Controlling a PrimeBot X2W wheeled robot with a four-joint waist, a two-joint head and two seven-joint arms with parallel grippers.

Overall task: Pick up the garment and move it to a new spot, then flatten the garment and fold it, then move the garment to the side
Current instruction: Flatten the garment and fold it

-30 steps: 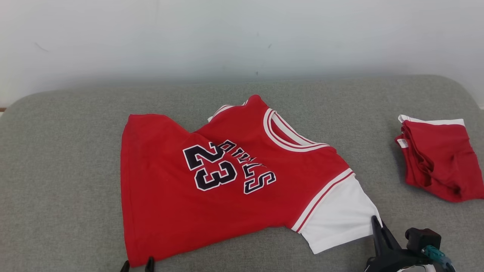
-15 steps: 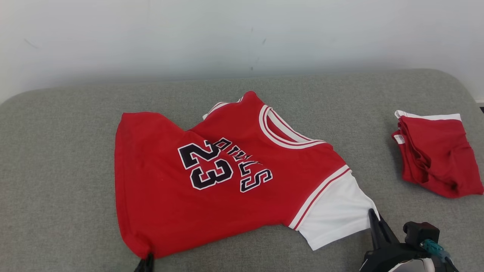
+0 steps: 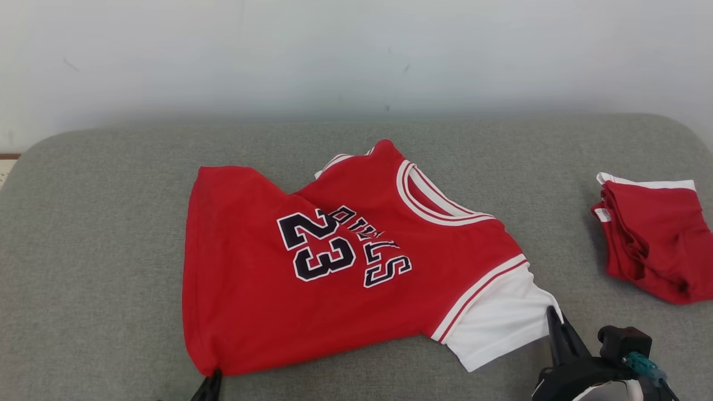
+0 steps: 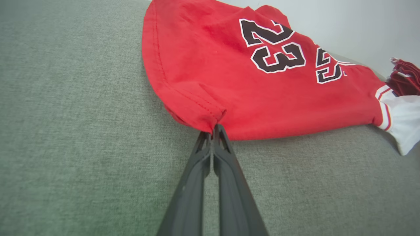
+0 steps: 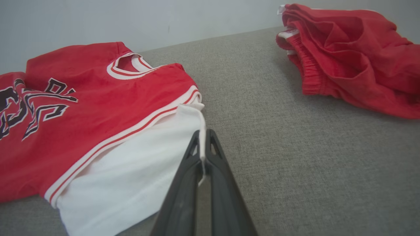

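Observation:
The garment [image 3: 334,278] is a red jersey with "23" and black lettering, a white-trimmed collar and a white sleeve, lying rumpled in the middle of the grey cushion. My left gripper [image 3: 211,380] is at its near left hem corner, and in the left wrist view the left gripper [image 4: 215,129] is shut on that red hem of the garment [image 4: 262,75]. My right gripper [image 3: 554,320] is at the white sleeve's edge; the right wrist view shows the right gripper [image 5: 204,136] shut on the white sleeve cloth of the garment [image 5: 98,108].
A second red piece of clothing [image 3: 652,239] lies bunched at the right end of the grey cushion [image 3: 100,250], also the red clothing [image 5: 344,55] in the right wrist view. A pale wall [image 3: 356,55] rises behind the cushion.
My left gripper has closed from open onto the jersey's near left hem corner, bunching it. The right gripper stays shut on the sleeve. The head camera has shifted slightly.

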